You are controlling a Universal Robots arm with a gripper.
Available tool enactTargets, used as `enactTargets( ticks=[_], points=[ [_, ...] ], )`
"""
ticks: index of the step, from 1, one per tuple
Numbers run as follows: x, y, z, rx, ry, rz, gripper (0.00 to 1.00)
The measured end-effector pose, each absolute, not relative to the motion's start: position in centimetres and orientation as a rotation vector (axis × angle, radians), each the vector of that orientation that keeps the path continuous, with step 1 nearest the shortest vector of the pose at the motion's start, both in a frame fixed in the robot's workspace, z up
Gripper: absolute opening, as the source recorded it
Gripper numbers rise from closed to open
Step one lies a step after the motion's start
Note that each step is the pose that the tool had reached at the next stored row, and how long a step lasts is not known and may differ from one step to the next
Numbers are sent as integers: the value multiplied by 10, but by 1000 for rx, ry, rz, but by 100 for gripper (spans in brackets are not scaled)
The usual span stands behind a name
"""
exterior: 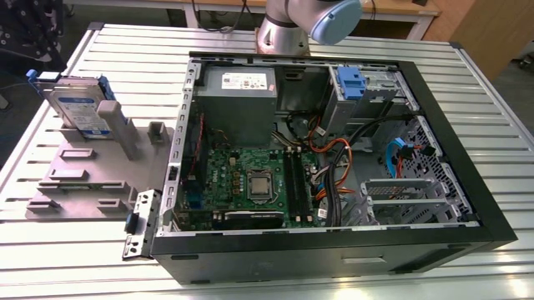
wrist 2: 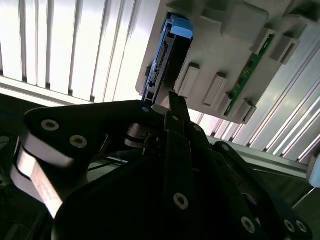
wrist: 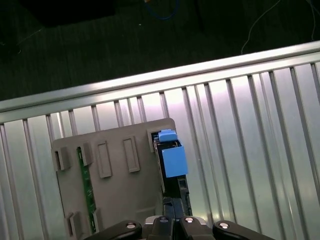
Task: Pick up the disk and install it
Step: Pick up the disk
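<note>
The disk point(exterior: 77, 106) stands upright on its edge in a grey holder block point(exterior: 92, 169) at the exterior view's left, beside the open computer case. Its silver face carries a blue-and-white label, and a blue plastic carrier frames it. In both wrist views I look down on the disk's point(wrist 2: 162, 55) top edge and on the blue carrier of the disk point(wrist: 172, 157). My gripper point(wrist 2: 172, 100) hangs just above it with its dark fingers together and nothing between them. In the first wrist view the gripper point(wrist: 172, 215) lines up with the disk's edge.
The open black computer case point(exterior: 492, 212) holds a motherboard point(exterior: 250, 181), a grey power supply point(exterior: 236, 94) and a blue-fronted drive bay point(exterior: 351, 84). The holder block point(wrist: 115, 185) also carries a green circuit strip point(wrist: 86, 195). All of it sits on a ribbed metal table point(exterior: 109, 50).
</note>
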State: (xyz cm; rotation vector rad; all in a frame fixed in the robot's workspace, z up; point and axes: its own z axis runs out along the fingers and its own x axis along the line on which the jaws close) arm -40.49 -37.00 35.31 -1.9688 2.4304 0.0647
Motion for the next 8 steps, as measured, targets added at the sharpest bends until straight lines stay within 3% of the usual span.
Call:
enactTargets(
  ticks=[8],
  points=[
    [-408,-363,348,-2008,2399,65,11]
  ],
)
